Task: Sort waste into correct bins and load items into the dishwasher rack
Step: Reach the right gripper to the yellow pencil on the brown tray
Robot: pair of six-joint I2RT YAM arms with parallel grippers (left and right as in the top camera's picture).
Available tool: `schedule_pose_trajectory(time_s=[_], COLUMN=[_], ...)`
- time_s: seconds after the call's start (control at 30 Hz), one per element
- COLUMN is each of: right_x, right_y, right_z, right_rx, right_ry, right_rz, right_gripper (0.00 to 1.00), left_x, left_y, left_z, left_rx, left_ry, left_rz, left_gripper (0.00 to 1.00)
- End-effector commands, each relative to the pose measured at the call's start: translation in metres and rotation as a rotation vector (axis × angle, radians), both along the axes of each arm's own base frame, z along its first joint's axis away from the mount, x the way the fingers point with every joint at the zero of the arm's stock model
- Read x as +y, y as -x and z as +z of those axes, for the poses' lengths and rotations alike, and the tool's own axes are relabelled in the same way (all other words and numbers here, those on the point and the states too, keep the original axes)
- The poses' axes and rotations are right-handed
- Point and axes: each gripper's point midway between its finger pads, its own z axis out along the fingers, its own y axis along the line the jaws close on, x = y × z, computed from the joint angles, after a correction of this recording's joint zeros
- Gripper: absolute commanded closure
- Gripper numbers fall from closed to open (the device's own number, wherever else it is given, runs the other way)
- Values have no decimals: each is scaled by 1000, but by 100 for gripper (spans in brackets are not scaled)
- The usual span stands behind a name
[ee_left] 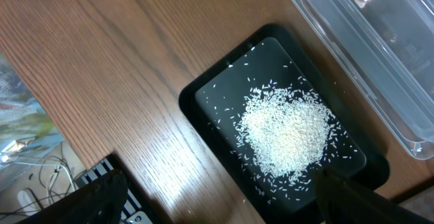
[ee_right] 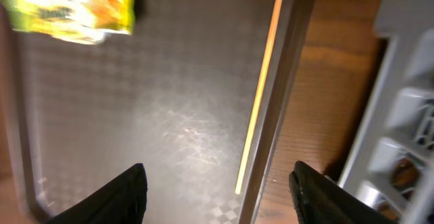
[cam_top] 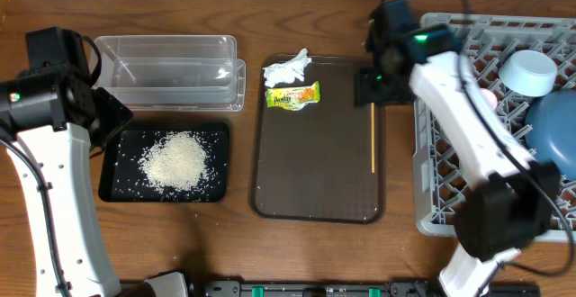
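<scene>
Overhead: right arm [cam_top: 443, 79] reaches over brown tray [cam_top: 306, 171], jaws apart.

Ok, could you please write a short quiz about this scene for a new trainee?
1. True or false: the rice lies in the black tray.
2. Which of these is on the brown serving tray? A. light blue bowl B. snack wrapper C. dark blue bowl
3. Fill in: the right gripper hovers over the brown serving tray with its jaws ___.
Key: 1 true; 2 B; 3 open.
</scene>
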Motion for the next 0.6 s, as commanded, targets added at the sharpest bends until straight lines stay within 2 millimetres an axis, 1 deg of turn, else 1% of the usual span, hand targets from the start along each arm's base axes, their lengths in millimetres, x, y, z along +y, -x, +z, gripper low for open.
schedule_pose_trajectory(time_s=[0.0,0.07,0.2,0.57], right_x=[-5,-6,-9,-6], right_y=[-2,-1,2,6], right_z=[-26,-39,-60,-94], right_rx=[44,80,136,216], right_ry=[76,90,110,129], right_rz=[-68,-76,-80,-73], right_gripper=[36,37,34,36], left_x=[3,3,3,3], left_y=[3,3,3,3], left_z=[3,3,3,3], left_rx=[0,0,0,0], left_ry=[-16,-16,-16,-16], left_rz=[10,10,10,10], left_gripper=[10,10,10,10])
